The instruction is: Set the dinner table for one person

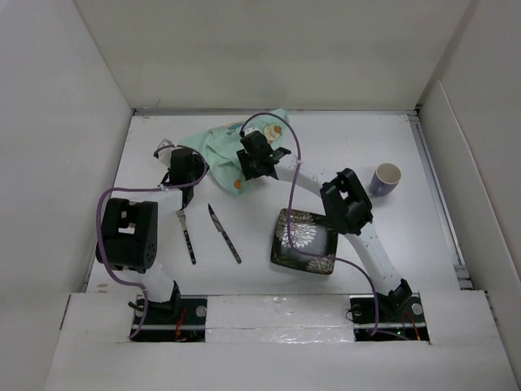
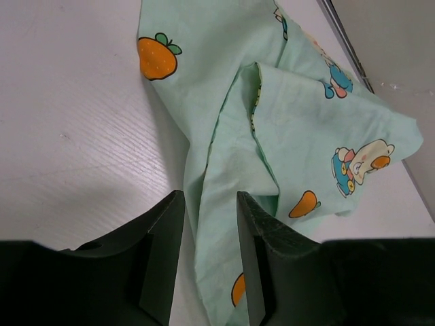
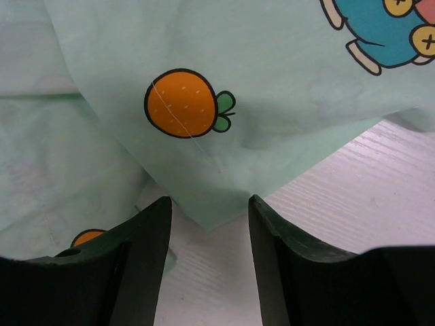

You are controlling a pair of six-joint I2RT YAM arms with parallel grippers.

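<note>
We see the big white flat dinner table (image 1: 342, 138) lying under everything, with walls on three sides. A crumpled mint-green cartoon cloth mat (image 1: 224, 142) sits near its far edge. Our left claw (image 2: 209, 204) has its fingers apart with nothing between them. Our right claw (image 3: 209, 204) is half open at a corner of the mat, holding nothing.

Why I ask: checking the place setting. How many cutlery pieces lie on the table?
2. A fork lies left of centre; a knife lies just right of it, left of the plate. The crumpled cloth could hide more.
</note>
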